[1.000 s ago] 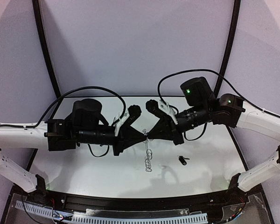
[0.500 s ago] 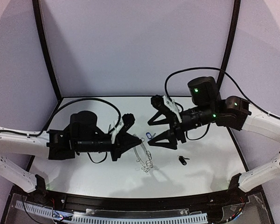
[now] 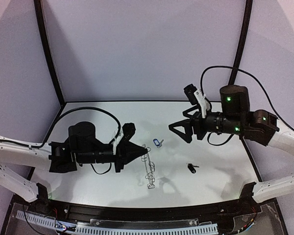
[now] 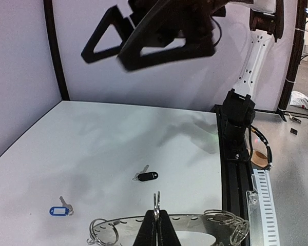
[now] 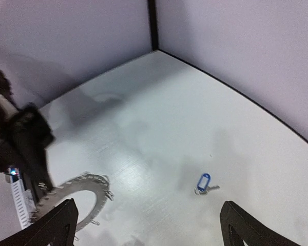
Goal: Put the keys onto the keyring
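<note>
The keyring (image 3: 149, 171), an open grey ring with wire loops round it, hangs from my left gripper (image 3: 143, 152). In the left wrist view that gripper (image 4: 156, 215) is shut on one silver loop, with the keyring's open ring just below. The blue-tagged key (image 3: 158, 142) lies on the table beyond the keyring. The black-headed key (image 3: 191, 167) lies further right. My right gripper (image 3: 184, 112) hangs wide open above the table, apart from both keys. Its wrist view shows the blue-tagged key (image 5: 204, 183) and the keyring (image 5: 99, 190) between its fingers, far below.
The white table (image 3: 220, 161) is closed in by lilac walls with black corner posts (image 3: 45, 54). A black rail (image 3: 137, 211) runs along the near edge. The right arm's fingers (image 4: 154, 31) loom at the top of the left wrist view.
My right gripper opened and drew back up and to the right. The blue-tagged key now lies loose on the table. My left gripper sank lower and leftward with the keyring.
</note>
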